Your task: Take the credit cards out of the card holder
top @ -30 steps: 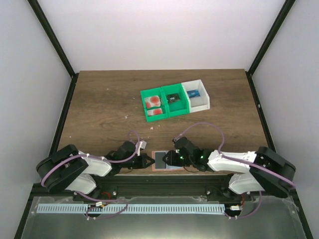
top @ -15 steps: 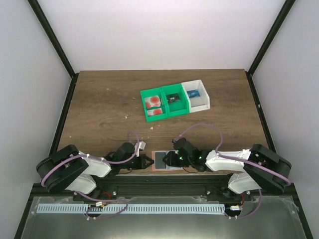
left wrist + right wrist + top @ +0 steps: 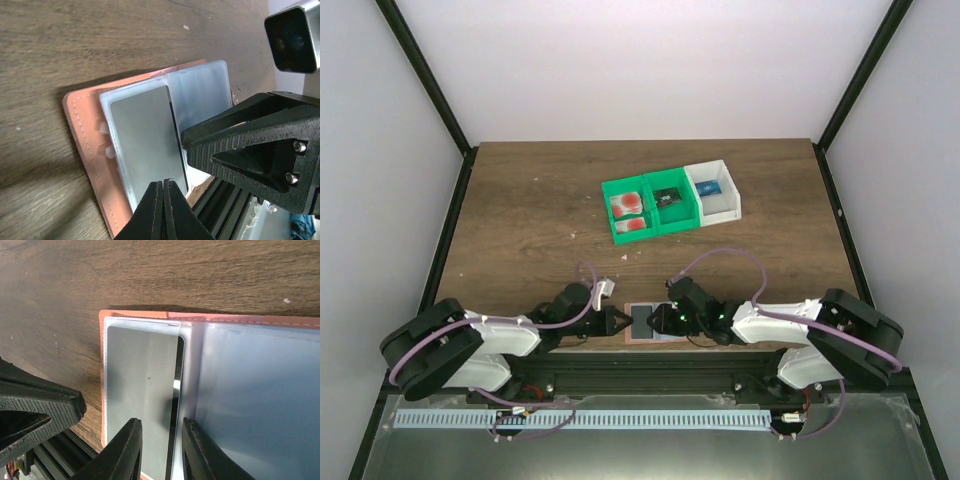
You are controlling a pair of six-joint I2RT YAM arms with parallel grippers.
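The card holder [image 3: 82,120] lay open on the wood-grain table [image 3: 520,220], at its near edge between both grippers. It had a stitched salmon cover and glossy clear plastic sleeves, with a flat grey card [image 3: 142,390] in one sleeve. The left gripper [image 3: 163,189] was pinched shut on nothing at the holder's edge. The right gripper [image 3: 161,430] stood narrowly parted over the sleeve. A green bin [image 3: 609,210] held red-blotted cards [image 3: 628,205].

No text, label, brand or number can be read anywhere.
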